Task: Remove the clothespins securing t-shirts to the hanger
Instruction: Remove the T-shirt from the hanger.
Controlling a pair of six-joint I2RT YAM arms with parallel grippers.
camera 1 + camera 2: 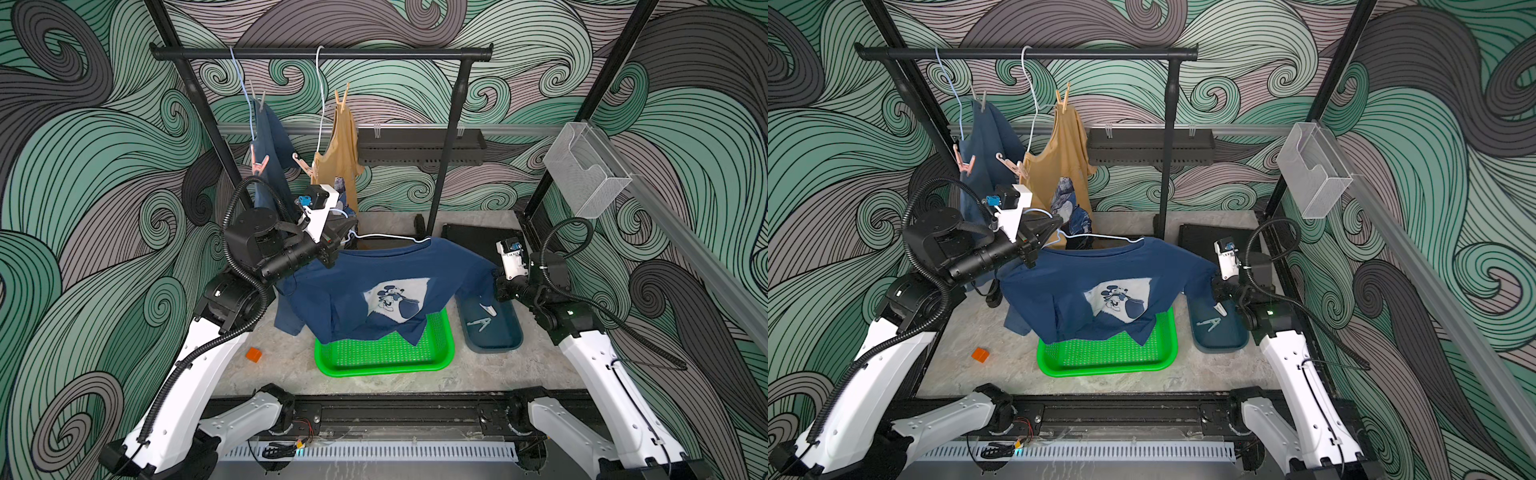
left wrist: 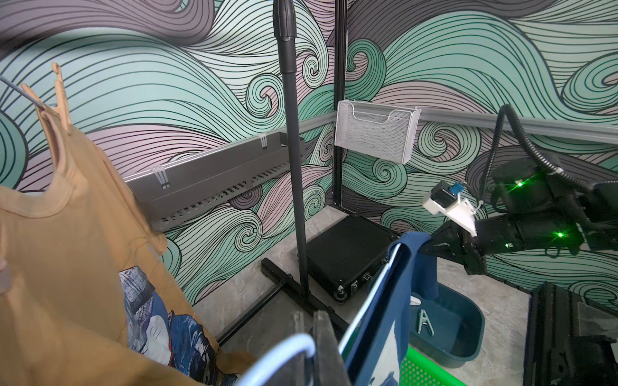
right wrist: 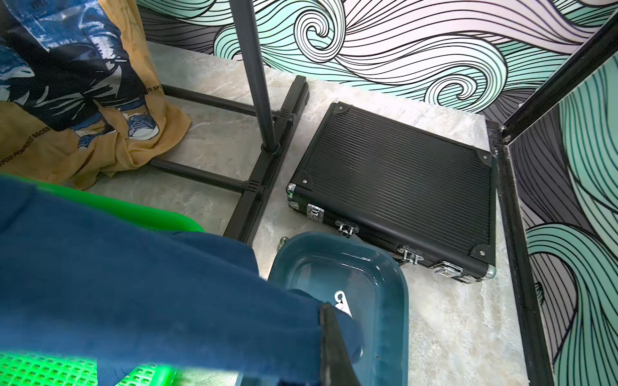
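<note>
Pinching navy t-shirt (image 2: 418,267), right hand (image 2: 426,246), wrist-visible

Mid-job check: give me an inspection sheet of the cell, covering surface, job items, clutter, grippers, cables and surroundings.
Surface: grey marbled tabletop; mustard shirt hem bunched on it.
Job's things: navy Mickey shirt on white hanger over green basket, no pin seen; blue shirt and mustard shirt hang pinned, two clothespins each; two loose clothespins in teal tub.
Clutter: orange cube; black case.
Grippers: left gripper shut on the hanger's hook; right gripper shut on the navy sleeve.
Cables: black conduit looped over each arm; loose wires at front rail.
Surroundings: garment rail, mesh holder, grey wall tray.
</note>
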